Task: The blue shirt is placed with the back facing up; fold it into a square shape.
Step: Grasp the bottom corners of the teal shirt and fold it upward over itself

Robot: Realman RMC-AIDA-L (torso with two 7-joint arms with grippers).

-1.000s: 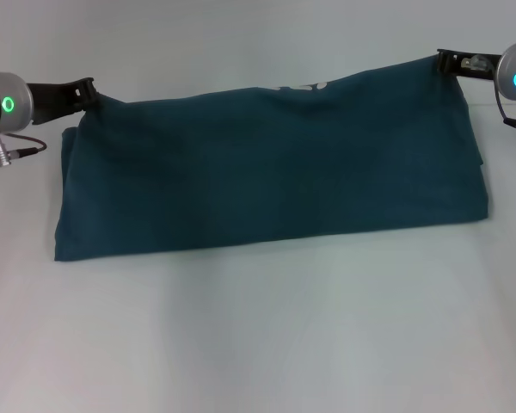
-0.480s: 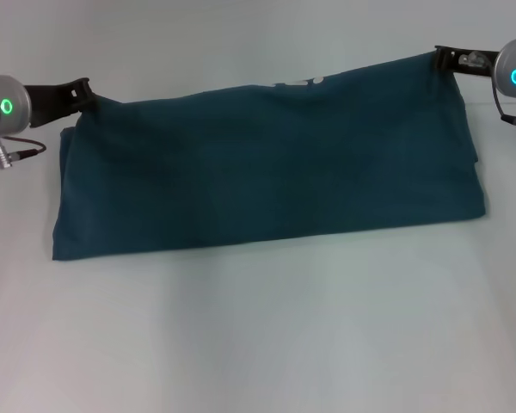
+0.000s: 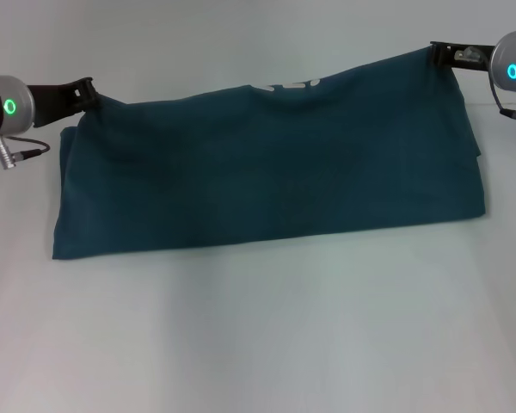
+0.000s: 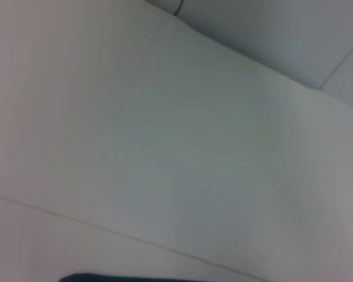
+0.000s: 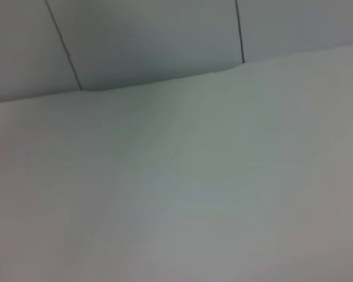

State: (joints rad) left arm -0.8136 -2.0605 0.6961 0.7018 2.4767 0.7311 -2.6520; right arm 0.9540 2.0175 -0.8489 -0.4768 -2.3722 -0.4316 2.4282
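I see the blue shirt point(image 3: 267, 172) as soft, matt cloth. Under it, the bench point(image 3: 267, 335) looks smooth and matt white.

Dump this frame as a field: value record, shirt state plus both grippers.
item: blue shirt, folded into a long band across the table
top layer: far edge lifted at both far corners, sagging slightly between them
lettering: a bit of white print shows at the far edge
near edge: lying flat on the table
left gripper: jaws shut on the shirt's far left corner
right gripper: jaws shut on the far right corner, held higher than the left one
wrist views: mostly bare table; left wrist view shows a sliver of dark cloth
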